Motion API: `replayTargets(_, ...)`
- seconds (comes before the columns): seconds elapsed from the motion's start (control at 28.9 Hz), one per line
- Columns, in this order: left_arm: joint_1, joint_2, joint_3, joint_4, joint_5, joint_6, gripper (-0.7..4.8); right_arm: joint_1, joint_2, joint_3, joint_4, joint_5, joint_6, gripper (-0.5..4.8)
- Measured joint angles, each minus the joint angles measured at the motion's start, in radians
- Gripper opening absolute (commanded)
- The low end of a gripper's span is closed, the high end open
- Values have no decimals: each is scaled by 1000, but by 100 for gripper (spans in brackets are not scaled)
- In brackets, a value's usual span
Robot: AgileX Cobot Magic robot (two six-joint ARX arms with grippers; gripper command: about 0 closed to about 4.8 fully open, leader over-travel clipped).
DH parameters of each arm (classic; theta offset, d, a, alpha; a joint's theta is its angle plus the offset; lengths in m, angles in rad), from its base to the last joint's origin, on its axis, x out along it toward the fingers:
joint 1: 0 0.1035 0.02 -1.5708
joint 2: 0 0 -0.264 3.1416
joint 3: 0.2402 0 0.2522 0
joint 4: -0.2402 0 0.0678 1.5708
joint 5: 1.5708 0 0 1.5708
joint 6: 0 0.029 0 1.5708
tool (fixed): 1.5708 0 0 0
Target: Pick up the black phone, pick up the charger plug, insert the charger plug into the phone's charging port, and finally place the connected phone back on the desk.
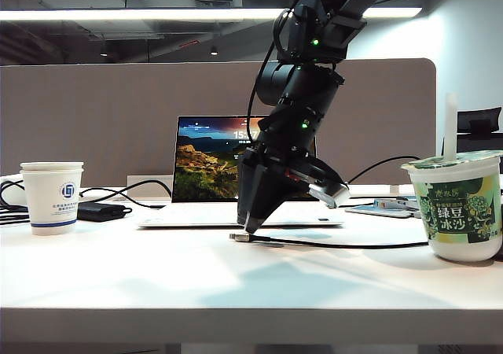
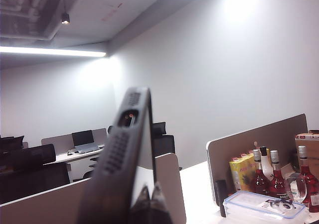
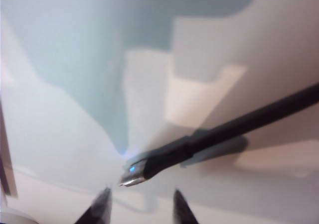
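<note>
White desk (image 1: 157,283) fills your view; your right gripper (image 1: 250,226) points steeply down, jaws part-open and empty, just above the slim metal-tipped charger plug (image 3: 133,176), lying flat lengthwise across the desk. Your left gripper (image 2: 149,198), raised, seemingly pinches the matte black phone (image 2: 124,154) edge-up.

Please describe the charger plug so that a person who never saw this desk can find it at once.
Start at the open laptop at the middle of the white desk. Just in front of it the right claw points down, jaws apart, tips right above the charger plug. It lies flat on the desk and is the only silver tip ending a thin black cable.
</note>
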Motion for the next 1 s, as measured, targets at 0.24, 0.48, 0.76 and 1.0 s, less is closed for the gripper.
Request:
replayTargets(0.24, 0, -2, 0, 0, 0, 0, -7, 6, 0, 0, -3, 1, 4, 147)
replayTargets(0.48, 0, -5, 0, -1, 0, 18, -7, 7, 0, -2, -9, 19, 5, 147)
replayTargets(0.76, 0, -6, 0, -6, 0, 22, -7, 7, 2, -2, -10, 39, 5, 147)
replayTargets(1.0, -1, -7, 0, -6, 0, 22, -7, 8, 7, -2, -10, 39, 5, 147)
